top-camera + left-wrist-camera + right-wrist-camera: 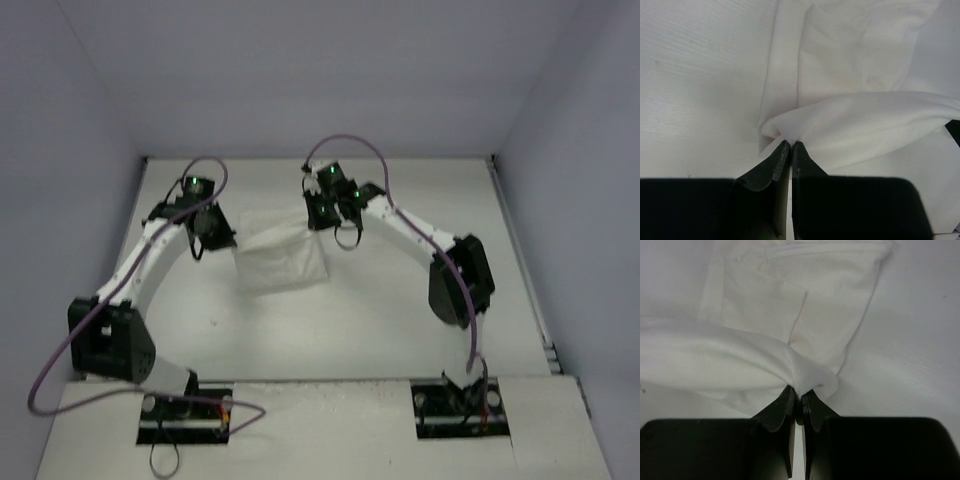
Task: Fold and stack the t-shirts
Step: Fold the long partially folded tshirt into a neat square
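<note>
A single white t-shirt lies on the table in the middle of the workspace, somewhat toward the far side, between the two arms. Seen from above it is a roughly square, layered bundle, and what shows of it is plain white. The left gripper is at the shirt's left side. Its fingers are pressed together on a bunched bit of fabric, with only a sliver of cloth between the tips. In the left wrist view a thick rounded fold runs from that pinch off to the right, lifted a little above the flatter layers. Those layers spread out beyond the fingertips, with an upright seam or fold edge just left of centre. The right gripper is at the right side. It is likewise clamped on a gathered knot of fabric at its fingertips. In its own view the matching fold runs off to the left, and flat layers with a faint seam line lie beyond it. A lifted fold of the shirt therefore spans from one pinch to the other, and the rest of the cloth rests on the table on both the far and near sides of the grippers. Bare white table lies to the left of the left pinch and to the right of the right one.
</note>
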`<state>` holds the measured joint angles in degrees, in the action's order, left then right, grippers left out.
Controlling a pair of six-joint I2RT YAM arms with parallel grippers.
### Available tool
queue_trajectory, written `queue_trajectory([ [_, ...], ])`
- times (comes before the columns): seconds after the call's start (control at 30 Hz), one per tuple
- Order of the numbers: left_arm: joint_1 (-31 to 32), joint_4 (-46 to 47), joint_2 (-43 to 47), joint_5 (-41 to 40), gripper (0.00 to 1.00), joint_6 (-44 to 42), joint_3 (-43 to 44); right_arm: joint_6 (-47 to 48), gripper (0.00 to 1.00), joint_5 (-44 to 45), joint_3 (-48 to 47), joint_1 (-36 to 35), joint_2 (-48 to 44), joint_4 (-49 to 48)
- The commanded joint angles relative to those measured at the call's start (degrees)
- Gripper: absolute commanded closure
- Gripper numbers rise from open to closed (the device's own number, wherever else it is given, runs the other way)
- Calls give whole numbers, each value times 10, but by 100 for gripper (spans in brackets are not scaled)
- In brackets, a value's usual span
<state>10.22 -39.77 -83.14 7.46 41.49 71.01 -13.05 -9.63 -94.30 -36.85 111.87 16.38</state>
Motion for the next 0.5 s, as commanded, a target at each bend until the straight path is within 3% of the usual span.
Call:
queue_trajectory([
  [0.0,-7,44,-50,2,100,-30,67,23,95,-30,-92,24,46,2],
  [0.17,-27,62,-161,12,100,-33,176,6,88,-49,-206,54,139,5],
  [0.23,-32,66,-207,24,99,-46,213,-6,75,-48,-236,64,167,4],
  [0.33,-41,75,-250,31,74,-62,283,-14,52,-43,-295,89,199,4],
  [0.47,-64,107,-244,31,56,-64,319,29,37,-29,-346,105,202,3],
])
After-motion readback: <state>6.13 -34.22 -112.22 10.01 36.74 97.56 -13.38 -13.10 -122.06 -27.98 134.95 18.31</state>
